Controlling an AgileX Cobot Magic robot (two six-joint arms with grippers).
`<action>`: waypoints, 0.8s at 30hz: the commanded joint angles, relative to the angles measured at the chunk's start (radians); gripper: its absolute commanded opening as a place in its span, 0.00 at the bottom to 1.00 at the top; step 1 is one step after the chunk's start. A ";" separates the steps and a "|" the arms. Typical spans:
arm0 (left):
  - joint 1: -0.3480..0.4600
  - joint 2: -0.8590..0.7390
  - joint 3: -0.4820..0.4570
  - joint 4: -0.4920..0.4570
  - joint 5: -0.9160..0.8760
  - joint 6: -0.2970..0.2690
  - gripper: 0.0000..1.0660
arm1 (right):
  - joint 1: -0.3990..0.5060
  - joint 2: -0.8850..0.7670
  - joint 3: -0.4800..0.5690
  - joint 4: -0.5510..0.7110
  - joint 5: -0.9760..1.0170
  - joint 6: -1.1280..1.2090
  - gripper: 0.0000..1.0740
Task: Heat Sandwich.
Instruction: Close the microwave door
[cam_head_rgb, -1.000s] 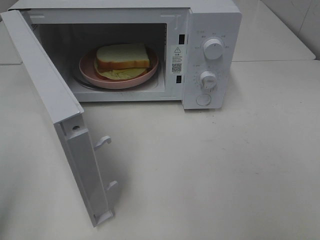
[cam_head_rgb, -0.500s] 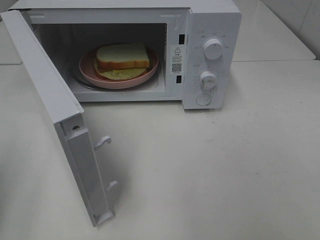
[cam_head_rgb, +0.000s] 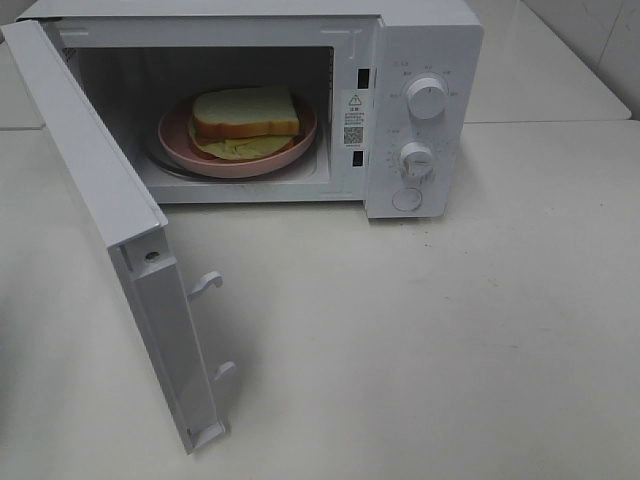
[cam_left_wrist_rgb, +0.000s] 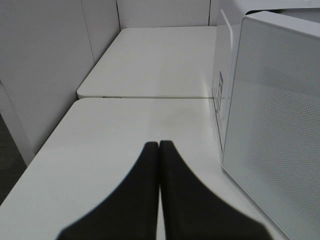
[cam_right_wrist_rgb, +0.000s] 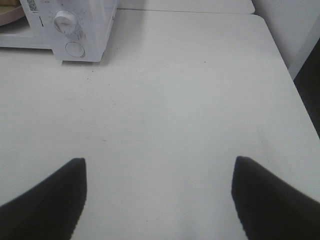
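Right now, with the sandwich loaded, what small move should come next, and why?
Probably press the shut left gripper against the outer face of the white microwave door: the yellowish-tan sandwich already sits on the round pink plate inside, and the door hangs wide open.

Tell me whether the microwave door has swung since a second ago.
No. The door stands equally wide open, its lower corner unchanged against the microwave's control panel in the high view.
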 joint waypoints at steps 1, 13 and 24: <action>-0.005 0.061 -0.007 0.048 -0.060 -0.059 0.00 | -0.007 -0.028 0.001 0.002 -0.009 -0.007 0.71; -0.005 0.307 -0.009 0.368 -0.399 -0.300 0.00 | -0.007 -0.028 0.001 0.002 -0.009 -0.007 0.71; -0.151 0.449 -0.051 0.415 -0.487 -0.263 0.00 | -0.007 -0.028 0.001 0.002 -0.009 -0.007 0.71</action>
